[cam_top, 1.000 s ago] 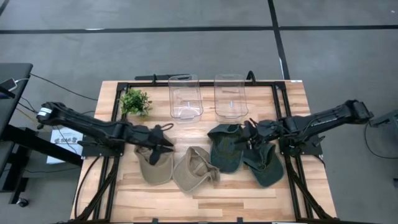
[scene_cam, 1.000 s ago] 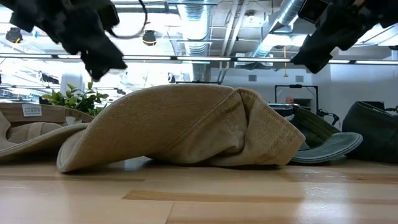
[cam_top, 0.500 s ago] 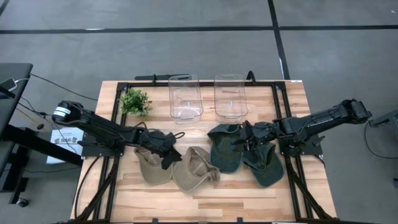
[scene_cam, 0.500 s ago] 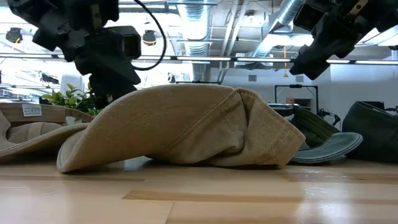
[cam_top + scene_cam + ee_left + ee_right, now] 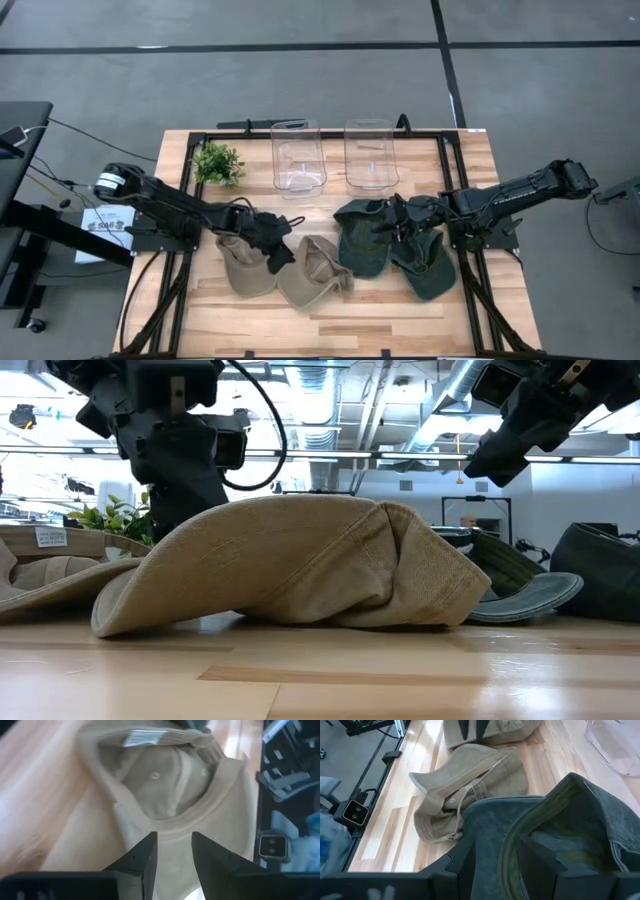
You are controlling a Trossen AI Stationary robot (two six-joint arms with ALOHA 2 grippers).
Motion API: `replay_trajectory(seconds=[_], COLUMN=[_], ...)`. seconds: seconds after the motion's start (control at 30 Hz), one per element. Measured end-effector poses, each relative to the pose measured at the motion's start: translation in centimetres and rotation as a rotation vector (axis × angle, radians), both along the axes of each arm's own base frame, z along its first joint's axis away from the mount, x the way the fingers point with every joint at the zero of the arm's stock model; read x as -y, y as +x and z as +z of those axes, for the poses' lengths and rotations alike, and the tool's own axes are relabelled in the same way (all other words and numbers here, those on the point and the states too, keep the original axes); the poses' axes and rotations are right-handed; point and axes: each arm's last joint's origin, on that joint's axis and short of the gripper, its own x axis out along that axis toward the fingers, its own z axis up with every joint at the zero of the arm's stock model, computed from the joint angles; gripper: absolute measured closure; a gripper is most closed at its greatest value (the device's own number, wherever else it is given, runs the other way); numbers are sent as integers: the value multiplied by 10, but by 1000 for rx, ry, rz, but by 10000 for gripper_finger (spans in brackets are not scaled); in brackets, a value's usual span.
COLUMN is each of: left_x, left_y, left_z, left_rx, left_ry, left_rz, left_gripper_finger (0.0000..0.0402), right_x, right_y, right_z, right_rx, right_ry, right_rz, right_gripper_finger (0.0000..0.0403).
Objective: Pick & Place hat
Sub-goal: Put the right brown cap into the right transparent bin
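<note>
Two tan hats lie on the table, one at the left (image 5: pixel 243 268) and one in the middle (image 5: pixel 315 273) with its brim on the wood (image 5: pixel 300 565). Two green hats (image 5: pixel 364 238) (image 5: pixel 427 264) lie to their right. My left gripper (image 5: pixel 272 252) (image 5: pixel 174 840) is open and low over the left tan hat (image 5: pixel 165 795), which lies opening up, at the brim beside the crown opening. My right gripper (image 5: pixel 395 222) (image 5: pixel 495 851) is open over the nearer green hat (image 5: pixel 555 815), with one finger either side of its rim (image 5: pixel 506 847). My left gripper comes slanting down from the table's left, its fingertips (image 5: pixel 149 840) right at the tan hat's brim (image 5: pixel 172 831); whether they touch it I cannot tell. My right gripper straddles the green hat's rim (image 5: pixel 506 847) from the table's right; I cannot tell whether it touches.
Two clear bins (image 5: pixel 298 155) (image 5: pixel 370 153) stand at the far side of the table, and a small green plant (image 5: pixel 217 163) is left of them. Black frame rails (image 5: pixel 180 270) run along both sides. Bare wood (image 5: pixel 350 320) lies along the near edge.
My left gripper has moved toward the table's right and near edge and come down over the left tan hat, next to the middle hat. My right gripper has stayed about where it was over the green hat. The hats have stayed where they were.
</note>
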Motion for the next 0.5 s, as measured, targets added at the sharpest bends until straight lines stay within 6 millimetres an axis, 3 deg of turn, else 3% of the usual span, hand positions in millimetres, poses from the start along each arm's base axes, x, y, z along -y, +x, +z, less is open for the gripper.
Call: replay_trajectory(seconds=[0.5], left_x=[-10], left_y=[-3], left_z=[-5], left_rx=[-80], left_ry=[-25], left_rz=[48], left_gripper_finger=[284], right_x=[0], right_y=[0], right_z=[0], right_rx=[0], right_ry=[-2], right_rz=[1], right_gripper_finger=[274])
